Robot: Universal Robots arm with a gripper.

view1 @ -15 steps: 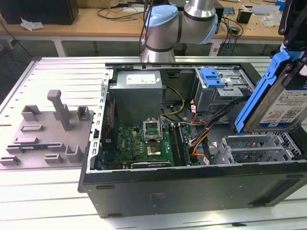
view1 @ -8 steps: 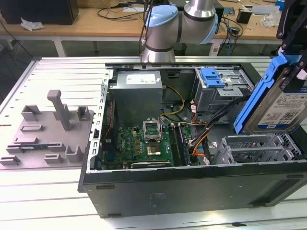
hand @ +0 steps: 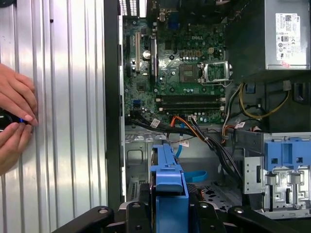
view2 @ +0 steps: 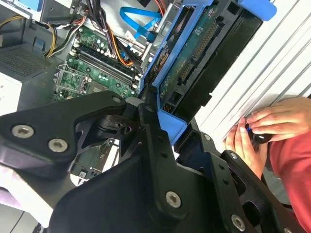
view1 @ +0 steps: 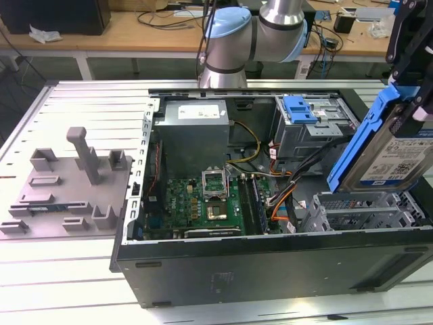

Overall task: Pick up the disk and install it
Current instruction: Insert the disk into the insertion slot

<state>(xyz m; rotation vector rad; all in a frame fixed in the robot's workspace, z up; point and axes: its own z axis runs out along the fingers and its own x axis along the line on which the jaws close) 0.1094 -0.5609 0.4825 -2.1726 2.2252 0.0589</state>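
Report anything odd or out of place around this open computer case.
A person's hands are over the ribbed table right beside the case, holding a small dark object, close to the robot arm. The disk hangs tilted in the pincer above the case, not seated. Nothing looks damaged.

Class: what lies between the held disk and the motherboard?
A bundle of black and orange cables lies between the disk and the motherboard, in the first wrist view.

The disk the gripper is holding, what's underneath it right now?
The disk, held in the gripper, hangs tilted over the open computer case. Below it sits a grey metal drive cage, beside orange cables. The disk covers whatever lies directly behind it.
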